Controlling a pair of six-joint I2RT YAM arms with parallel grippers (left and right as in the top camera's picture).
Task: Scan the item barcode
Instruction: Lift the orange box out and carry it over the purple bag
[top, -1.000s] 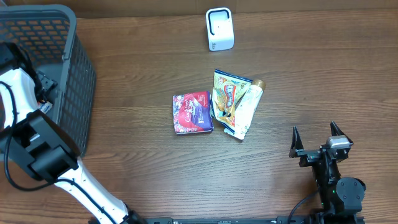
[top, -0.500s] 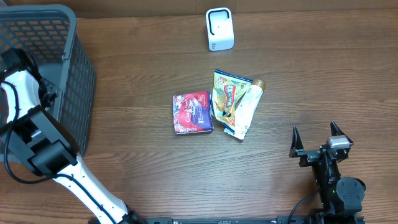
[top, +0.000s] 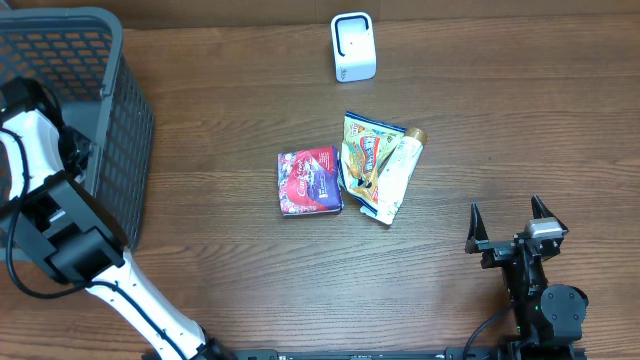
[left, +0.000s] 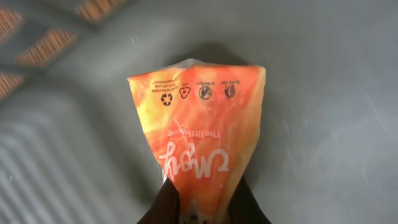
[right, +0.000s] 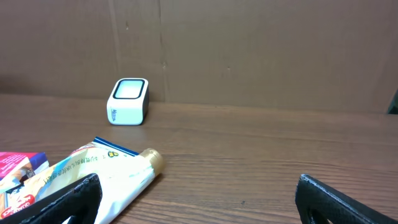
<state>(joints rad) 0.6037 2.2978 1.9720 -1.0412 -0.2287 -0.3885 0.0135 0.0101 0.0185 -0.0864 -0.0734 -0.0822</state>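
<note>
Over at ten o'clock on my overhead view, inside the grey basket (top: 112, 70), my left gripper (left: 202, 202) is clenched on one end of an orange packet (left: 199, 124), whose recycling marks face the wrist camera. At four o'clock the right gripper (top: 506, 212) rests with jaws spread wide, holding nothing. The white scanner (top: 352, 47) stands at twelve o'clock, well apart from both.

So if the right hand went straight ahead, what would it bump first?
Probably nothing on the brown wooden table; the right hand seems free until the brown cardboard wall behind.
</note>
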